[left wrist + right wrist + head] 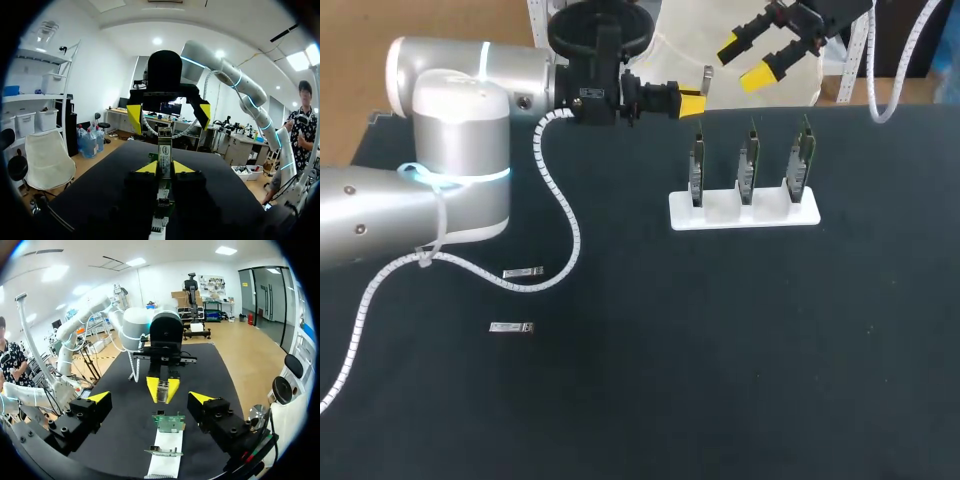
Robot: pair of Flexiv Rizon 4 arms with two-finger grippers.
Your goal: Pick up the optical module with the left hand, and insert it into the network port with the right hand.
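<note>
Lengthwise, optical module (165,150) runs at right angles to left fingers (183,167).

Seen from the head camera, the stand (810,213) sits on the table (720,380) right of centre in the upper half of the frame. Three port boards (748,165) stand upright in it, side by side in a row. The left gripper (692,100) is at upper middle, up and left of the stand, with the optical module (165,152) clamped between its fingers. The right gripper (745,60) is at upper right, behind the stand, fingers apart. Two loose modules (523,272) lie at lower left, well apart from the stand
</note>
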